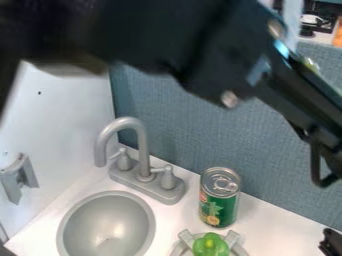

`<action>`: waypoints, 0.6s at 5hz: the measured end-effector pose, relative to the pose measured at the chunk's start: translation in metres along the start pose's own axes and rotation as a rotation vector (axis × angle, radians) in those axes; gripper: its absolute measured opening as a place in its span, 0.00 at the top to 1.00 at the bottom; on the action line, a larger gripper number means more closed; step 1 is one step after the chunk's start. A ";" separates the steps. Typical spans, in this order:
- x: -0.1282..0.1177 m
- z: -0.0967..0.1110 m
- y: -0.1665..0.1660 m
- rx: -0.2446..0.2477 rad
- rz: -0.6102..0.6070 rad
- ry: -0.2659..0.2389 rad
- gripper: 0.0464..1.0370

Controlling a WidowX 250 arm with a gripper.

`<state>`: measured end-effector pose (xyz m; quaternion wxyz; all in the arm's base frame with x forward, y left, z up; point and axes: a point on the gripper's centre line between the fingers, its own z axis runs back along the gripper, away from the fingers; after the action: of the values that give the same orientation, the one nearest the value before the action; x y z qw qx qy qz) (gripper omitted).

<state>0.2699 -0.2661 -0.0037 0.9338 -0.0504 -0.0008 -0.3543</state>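
Note:
At the lower right edge, a black part of the gripper (331, 243) shows low over the white counter, with the rest of it cut off. The dark arm crosses the top of the view from the upper left to the right edge. A green can (220, 198) with a silver top stands upright near the blue wall, left of the gripper and apart from it. In front of the can, a green pepper-like toy (210, 245) rests on a grey pronged piece (233, 239) at the bottom edge.
A grey round sink (107, 225) is set in the counter (262, 223) at the lower left. Behind it stands a grey faucet (143, 165) with two handles. A white panel (60, 112) closes the left side, with a grey bracket (19, 178) on it.

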 end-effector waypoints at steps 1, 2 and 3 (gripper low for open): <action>-0.022 0.041 0.001 0.075 0.046 -0.084 0.69; -0.060 0.053 0.002 0.099 0.123 -0.108 0.69; -0.098 0.049 0.013 0.123 0.224 -0.048 0.69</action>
<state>0.2070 -0.1874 0.0406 0.9686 -0.0011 -0.0392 -0.2457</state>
